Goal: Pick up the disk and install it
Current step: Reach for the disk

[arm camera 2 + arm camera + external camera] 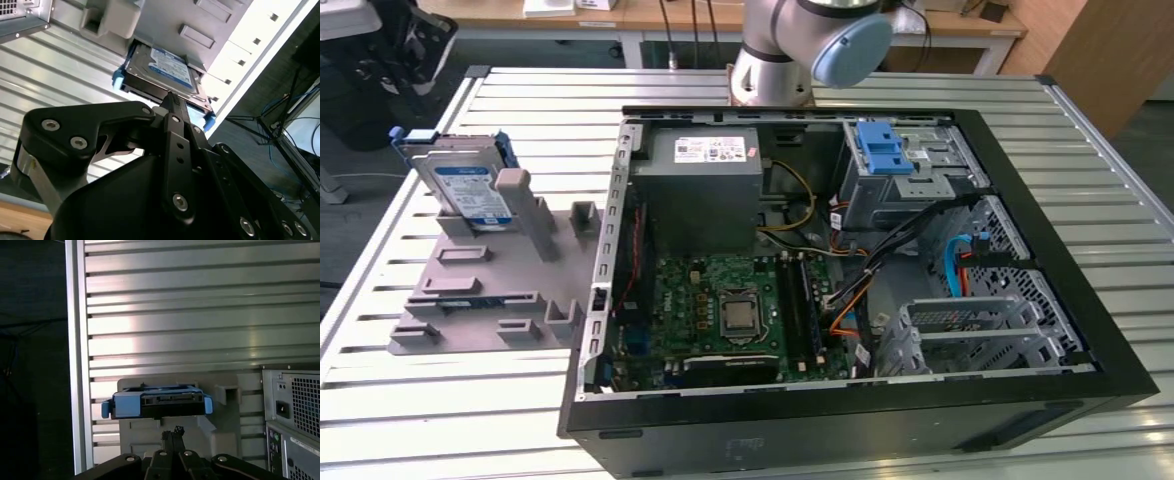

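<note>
Overall, the exterior view shows a slatted metal bench (440, 430) carrying a grey fixture plate (494, 272) toward the exterior view's left and an open computer case (854, 440) filling the middle and the exterior view's right

At about ten o'clock in that view the disk (467, 190) stands on edge in an upright slot of the fixture plate. Its labelled face is turned to the camera and its blue caddy frames its rim. It is outside the case, near the case's side wall but not touching it

Within the case, a grey power supply box (700, 190) sits at eleven o'clock and a green motherboard (734, 310) at seven o'clock. A blue latch bracket (883, 150) tops a metal bay at one o'clock, and a perforated drive cage (974, 330) lies at four o'clock. The robot arm (801, 50) rises at twelve o'clock of the exterior view, just behind the case's far wall

In the second wrist view the tool (170, 97) has its two fingers brought together with nothing between them, and the disk (165, 70) lies just beyond the tips, apart from them, seated in the fixture plate (200, 25). In the first wrist view the tool (172, 431) again shows its tips together. The disk (157, 402) is seen edge-on past them, and the case's rear panel (295, 415) stands beside the fixture
</note>
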Motion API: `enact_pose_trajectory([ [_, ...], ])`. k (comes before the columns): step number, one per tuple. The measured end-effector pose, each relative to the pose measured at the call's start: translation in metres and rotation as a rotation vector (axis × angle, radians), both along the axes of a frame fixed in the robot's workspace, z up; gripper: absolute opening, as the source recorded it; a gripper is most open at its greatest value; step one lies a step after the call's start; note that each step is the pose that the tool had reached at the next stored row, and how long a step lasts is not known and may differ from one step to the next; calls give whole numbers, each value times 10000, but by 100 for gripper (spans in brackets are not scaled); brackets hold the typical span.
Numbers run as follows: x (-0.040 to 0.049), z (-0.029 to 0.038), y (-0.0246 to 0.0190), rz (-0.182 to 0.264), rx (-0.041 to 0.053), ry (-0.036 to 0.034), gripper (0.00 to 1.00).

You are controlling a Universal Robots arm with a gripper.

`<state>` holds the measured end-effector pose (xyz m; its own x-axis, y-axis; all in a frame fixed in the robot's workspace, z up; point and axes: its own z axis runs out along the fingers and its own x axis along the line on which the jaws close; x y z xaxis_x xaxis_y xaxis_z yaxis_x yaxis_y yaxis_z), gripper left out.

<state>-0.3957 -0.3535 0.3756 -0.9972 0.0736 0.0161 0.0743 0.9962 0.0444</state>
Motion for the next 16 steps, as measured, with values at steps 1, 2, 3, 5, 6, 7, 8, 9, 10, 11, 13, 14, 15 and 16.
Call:
enact_pose_trajectory([
  [1,-43,-5,10,0,0,6,11],
  [2,-85,-10,22,1,0,11,11],
  [3,-118,-13,35,1,0,15,11],
  [5,-152,-18,55,1,1,19,11],
  [6,-160,-18,57,0,0,20,11],
  [7,-170,-19,57,1,0,20,11],
  [8,-185,-20,58,1,0,20,11],
  [9,-200,-22,59,0,0,20,11],
  [10,-213,-23,59,1,0,20,11],
  [11,-218,-23,59,1,0,19,11],
  [13,-218,-23,59,2,1,20,11],
  [14,-219,-23,59,1,2,20,11],
  [15,-219,-23,59,1,4,20,11],
  [16,-219,-23,59,1,5,20,11],
])
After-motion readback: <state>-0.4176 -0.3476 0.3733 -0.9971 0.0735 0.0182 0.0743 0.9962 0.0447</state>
